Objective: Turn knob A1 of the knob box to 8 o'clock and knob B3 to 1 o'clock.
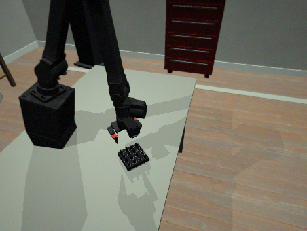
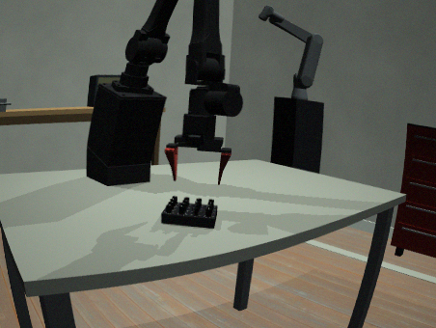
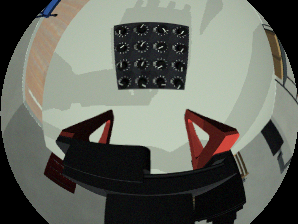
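Observation:
The black knob box (image 1: 138, 165) (image 2: 188, 222) (image 3: 151, 73) stands flat on the pale table (image 1: 105, 200) (image 2: 289, 193) (image 3: 90, 90). Its top carries a four-by-four grid of black knobs with white lines and rings of white marks. The printed names and the socket cannot be made out, so I cannot tell which knobs are A1 and B3, and the exact pointings are too small to read surely. My gripper (image 2: 197, 182) (image 3: 149, 113) is open and empty. Its red fingertips are above the table, higher than the knobs and off to one side of the box, nearer the arm's base. Nothing touches the box.
The arm's black base block (image 1: 47, 115) (image 2: 125, 140) stands on the table, well away from the box. A table edge lies beyond the box. A red drawer cabinet (image 1: 193, 37) (image 2: 420, 193), a wooden bench (image 2: 48, 115) and another arm on a black pedestal (image 2: 297, 135) stand off the table.

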Controlling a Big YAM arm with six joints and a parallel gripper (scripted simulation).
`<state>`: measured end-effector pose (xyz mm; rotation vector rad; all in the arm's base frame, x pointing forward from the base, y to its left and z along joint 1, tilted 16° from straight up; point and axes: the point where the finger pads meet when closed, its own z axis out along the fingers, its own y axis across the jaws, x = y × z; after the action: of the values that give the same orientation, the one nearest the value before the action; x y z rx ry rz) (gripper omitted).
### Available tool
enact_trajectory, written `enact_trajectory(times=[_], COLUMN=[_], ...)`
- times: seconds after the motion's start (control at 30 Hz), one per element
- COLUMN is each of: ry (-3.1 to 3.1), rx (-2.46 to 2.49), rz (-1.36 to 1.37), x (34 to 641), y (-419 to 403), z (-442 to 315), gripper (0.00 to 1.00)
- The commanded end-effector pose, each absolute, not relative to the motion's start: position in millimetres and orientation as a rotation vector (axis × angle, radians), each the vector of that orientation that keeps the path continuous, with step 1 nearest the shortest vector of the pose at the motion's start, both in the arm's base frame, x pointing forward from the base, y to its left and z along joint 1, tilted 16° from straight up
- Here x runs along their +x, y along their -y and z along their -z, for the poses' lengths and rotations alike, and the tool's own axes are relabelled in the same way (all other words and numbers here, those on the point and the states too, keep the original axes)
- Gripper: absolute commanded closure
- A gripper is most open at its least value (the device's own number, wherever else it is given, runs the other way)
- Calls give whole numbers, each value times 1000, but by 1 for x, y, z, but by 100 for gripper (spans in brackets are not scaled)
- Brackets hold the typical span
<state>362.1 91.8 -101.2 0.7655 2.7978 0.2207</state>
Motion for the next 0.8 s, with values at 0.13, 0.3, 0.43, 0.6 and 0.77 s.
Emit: enact_trajectory(times=[0.13,0.3,0.43,0.6,0.77], ry=[-2774,-2774,-2774,-2774,-2766], rx=[760,760,760,760,766], rz=[-235,-235,-235,-235,-237], x=[367,367,367,367,385], y=[-95,-95,-95,-95,-80], z=[93,93,93,93,85], gripper=[0,0,0,0,0])
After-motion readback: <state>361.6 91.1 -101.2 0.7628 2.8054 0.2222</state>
